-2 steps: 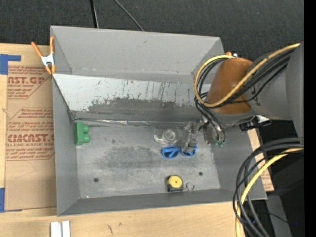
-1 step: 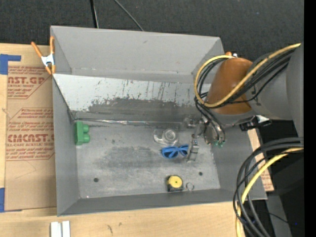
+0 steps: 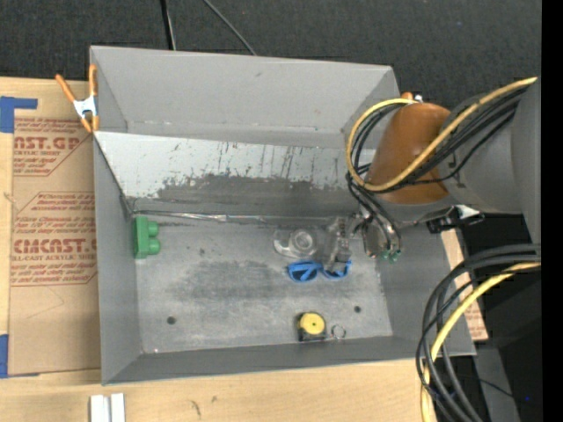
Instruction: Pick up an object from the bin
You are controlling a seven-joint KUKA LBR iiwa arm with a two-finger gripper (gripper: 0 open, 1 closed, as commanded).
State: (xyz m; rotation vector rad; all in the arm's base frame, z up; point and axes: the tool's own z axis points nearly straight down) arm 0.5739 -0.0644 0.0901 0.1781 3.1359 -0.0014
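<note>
Green block lies at the bin's left wall. Mid-floor, a clear piece sits beside a blue looped object, the likely target. The claw stands at its right end; opening cannot be told. Risk: the thin loop may slip free on closing

A grey arm carries a rounded orange cover and yellow-black cables.
</note>
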